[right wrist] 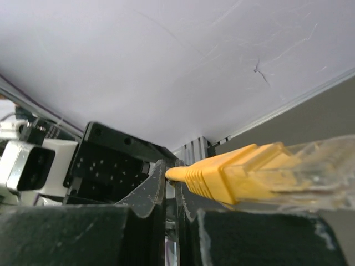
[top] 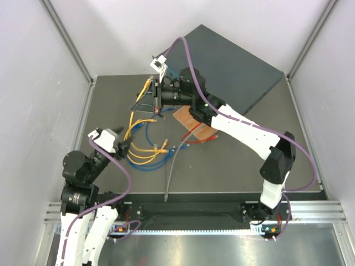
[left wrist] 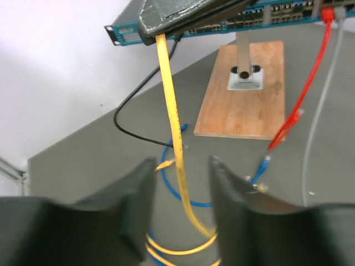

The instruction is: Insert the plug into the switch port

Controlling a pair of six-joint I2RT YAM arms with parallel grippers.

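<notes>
The switch (top: pixel 233 66) is a flat dark teal-grey box at the back right; its socket row runs along the top of the left wrist view (left wrist: pixel 266 14). My right gripper (top: pixel 144 100) is shut on a yellow cable just behind its yellow plug (right wrist: pixel 249 172), which has a clear tip and juts out to the right of the fingertips (right wrist: pixel 158 185). The plug is in the air left of the switch's front, not in a socket. That cable (left wrist: pixel 172 111) hangs down from the right gripper. My left gripper (left wrist: pixel 182 166) is open and empty, high above the cable loops (top: pixel 126 146).
A brown wooden board (left wrist: pixel 244 100) with a metal post lies under the switch's front. A red cable (left wrist: pixel 302 94) and a grey cable (left wrist: pixel 321 111) hang from the switch. Blue and yellow cable loops (top: pixel 147 152) lie on the grey table. White walls close in all round.
</notes>
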